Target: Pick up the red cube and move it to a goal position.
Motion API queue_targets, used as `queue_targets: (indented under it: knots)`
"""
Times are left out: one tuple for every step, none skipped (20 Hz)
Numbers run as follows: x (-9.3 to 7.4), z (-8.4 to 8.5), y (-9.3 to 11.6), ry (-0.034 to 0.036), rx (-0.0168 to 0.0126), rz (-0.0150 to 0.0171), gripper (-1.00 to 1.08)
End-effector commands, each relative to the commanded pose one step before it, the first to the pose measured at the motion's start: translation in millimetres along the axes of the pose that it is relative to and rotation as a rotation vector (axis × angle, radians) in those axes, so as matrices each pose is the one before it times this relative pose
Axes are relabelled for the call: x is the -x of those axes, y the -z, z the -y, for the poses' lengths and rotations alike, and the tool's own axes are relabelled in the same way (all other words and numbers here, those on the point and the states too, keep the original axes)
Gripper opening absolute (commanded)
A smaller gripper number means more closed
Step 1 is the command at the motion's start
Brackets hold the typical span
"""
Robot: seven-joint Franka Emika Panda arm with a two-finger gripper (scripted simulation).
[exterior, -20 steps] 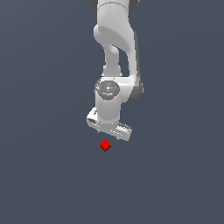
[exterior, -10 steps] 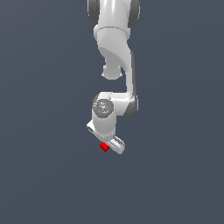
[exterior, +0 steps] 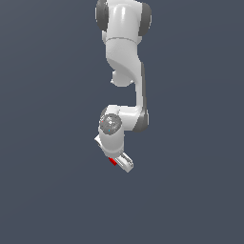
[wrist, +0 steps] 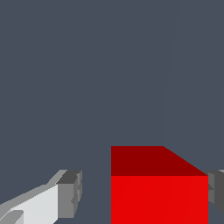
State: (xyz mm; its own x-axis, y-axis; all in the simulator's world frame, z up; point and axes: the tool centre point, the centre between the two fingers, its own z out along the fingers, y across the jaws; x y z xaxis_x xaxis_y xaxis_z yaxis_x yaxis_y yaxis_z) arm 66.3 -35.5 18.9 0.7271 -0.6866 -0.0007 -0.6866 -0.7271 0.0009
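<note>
The red cube [wrist: 159, 199] lies between my gripper's [wrist: 144, 190] two fingers in the wrist view. It is close to or touching one finger [wrist: 216, 188], with a clear gap to the other finger [wrist: 68, 192]. The gripper is open. In the exterior view only a sliver of the red cube [exterior: 113, 161] shows beside the white gripper [exterior: 120, 163], which is lowered over it and hides most of it.
The white arm [exterior: 126, 57] reaches down from the top of the exterior view. A plain dark grey surface [exterior: 190, 190] lies all around. Nothing else shows.
The gripper has come down over the red cube. The cube stood clear below the gripper a second ago and now sits between the fingers. The cube has not moved.
</note>
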Motion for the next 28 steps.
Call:
queue_targets:
  knots:
    - [-0.21,0.39,0.9,0.00095,-0.00092,-0.00066,1.0]
    - [-0.01,-0.09,0.21,0.00069,0.00001,-0.00003,1.0]
    - [0.0,0.0,0.0,0.0,0.0,0.0,-1.0]
    - [0.0,0.0,0.0,0.0,0.0,0.0,-1.0]
    - [0.0,0.0,0.0,0.0,0.0,0.0,-1.0]
    - [0.0,0.0,0.0,0.0,0.0,0.0,-1.0]
    - [0.0,0.0,0.0,0.0,0.0,0.0,-1.0]
    - [0.0,0.0,0.0,0.0,0.0,0.0,-1.0]
    - [0.0,0.0,0.0,0.0,0.0,0.0,-1.0]
    - [0.0,0.0,0.0,0.0,0.0,0.0,-1.0]
    - [0.0,0.0,0.0,0.0,0.0,0.0,-1.0]
    - [0.0,0.0,0.0,0.0,0.0,0.0,-1.0]
    - [0.1,-0.09,0.05,0.0,0.0,0.0,-1.0]
    - [0.12,-0.02,0.16,0.0,0.0,0.0,-1.0]
    - [0.37,-0.05,0.49,0.0,0.0,0.0,-1.0]
    - [0.62,-0.08,0.82,0.0,0.0,0.0,-1.0]
    - [0.87,-0.11,1.15,0.0,0.0,0.0,-1.0]
    - [1.12,-0.14,1.48,0.0,0.0,0.0,-1.0]
    - [1.38,-0.17,1.83,0.0,0.0,0.0,-1.0]
    - [1.65,-0.2,2.18,0.0,0.0,0.0,-1.0]
    - [1.92,-0.23,2.55,0.0,0.0,0.0,-1.0]
    - [2.2,-0.27,2.92,0.0,0.0,0.0,-1.0]
    - [2.48,-0.3,3.3,0.0,0.0,0.0,-1.0]
    - [2.77,-0.33,3.68,0.0,0.0,0.0,-1.0]
    - [3.11,-0.29,3.81,0.00016,-0.00017,0.00065,-1.0]
    - [3.36,-0.4,4.46,0.0,0.0,0.0,-1.0]
    - [3.65,-0.43,4.86,0.0,0.0,0.0,-1.0]
    - [3.96,-0.47,5.27,0.0,0.0,0.0,-1.0]
